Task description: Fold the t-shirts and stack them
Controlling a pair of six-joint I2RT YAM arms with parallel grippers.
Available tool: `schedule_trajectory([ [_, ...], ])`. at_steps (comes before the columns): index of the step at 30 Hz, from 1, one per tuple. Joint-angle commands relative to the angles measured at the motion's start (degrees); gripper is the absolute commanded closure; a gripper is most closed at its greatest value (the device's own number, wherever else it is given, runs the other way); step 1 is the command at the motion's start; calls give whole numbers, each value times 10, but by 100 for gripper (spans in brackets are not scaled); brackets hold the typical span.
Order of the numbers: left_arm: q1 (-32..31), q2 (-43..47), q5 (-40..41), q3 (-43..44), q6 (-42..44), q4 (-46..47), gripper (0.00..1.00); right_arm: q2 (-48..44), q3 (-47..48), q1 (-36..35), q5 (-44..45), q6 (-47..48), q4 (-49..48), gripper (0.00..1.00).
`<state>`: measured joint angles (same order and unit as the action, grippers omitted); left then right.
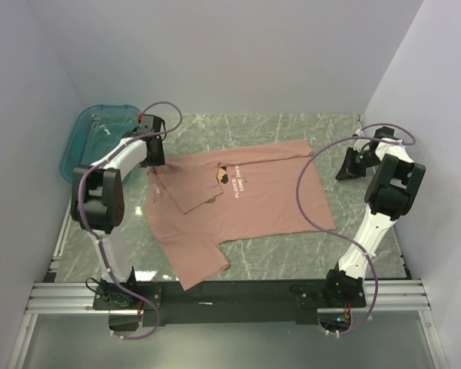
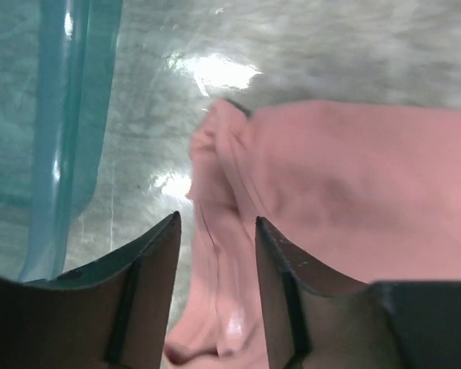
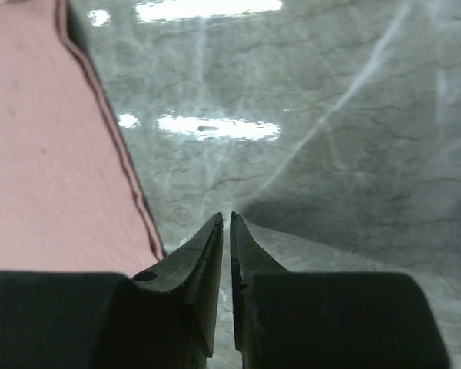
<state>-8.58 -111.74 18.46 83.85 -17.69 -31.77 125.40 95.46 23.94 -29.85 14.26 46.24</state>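
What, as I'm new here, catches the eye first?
A pink t-shirt sprawls across the table, one sleeve folded inward. The left gripper stands open over its bunched edge, near a teal tray in the far left corner. The right gripper is shut, off the shirt's hem.

One t-shirt [image 1: 253,204] lies on the one bench [image 1: 292,257], and one tray [image 1: 81,142] sits at the far left. There are two arms, a left arm [image 1: 100,196] and a right arm [image 1: 388,188]. Each carries one purple cable, so two in all: the left cable [image 1: 174,115] and the right cable [image 1: 311,209]. Each arm ends in two fingers, four together: the left fingers [image 2: 146,269] and the right fingers [image 3: 196,265]. The t-shirt bears one block of white text [image 1: 244,184].
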Motion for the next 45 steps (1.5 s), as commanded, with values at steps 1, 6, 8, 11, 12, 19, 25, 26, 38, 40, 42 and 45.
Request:
schedule_trajectory([
  [1, 1, 110, -68, -32, 18, 52, 50, -13, 16, 1, -49, 30, 25, 82],
  [6, 13, 203, -109, -102, 7, 93, 35, -4, 17, -15, -75, 37, 36, 67],
  [8, 37, 245, -139, -140, -3, 106, 27, 4, 24, -20, -85, 38, 42, 62],
  [11, 74, 281, -199, -181, -19, 110, 25, 13, 33, -35, -71, 35, 41, 57],
  [12, 84, 292, -223, -190, -23, 110, 26, 16, 37, -42, -65, 31, 42, 56],
  [19, 84, 339, -239, -250, -21, 113, 27, 38, 63, -77, -44, 17, 52, 54],
  [25, 84, 362, -229, -272, -17, 120, 27, 61, 79, -108, -16, 2, 55, 68],
  [26, 84, 364, -226, -273, -16, 119, 27, 63, 82, -108, -13, -1, 57, 72],
  [38, 102, 345, -246, -280, -44, 131, 28, -9, 26, -68, 84, -34, -21, 100],
  [40, 112, 314, -276, -268, -57, 131, 33, -23, 30, -52, 88, -33, -13, 100],
  [42, 116, 278, -288, -253, -75, 133, 38, -24, 33, -39, 89, -32, -4, 100],
  [45, 115, 227, -308, -225, -88, 130, 47, -28, 21, -32, 108, -28, -15, 100],
])
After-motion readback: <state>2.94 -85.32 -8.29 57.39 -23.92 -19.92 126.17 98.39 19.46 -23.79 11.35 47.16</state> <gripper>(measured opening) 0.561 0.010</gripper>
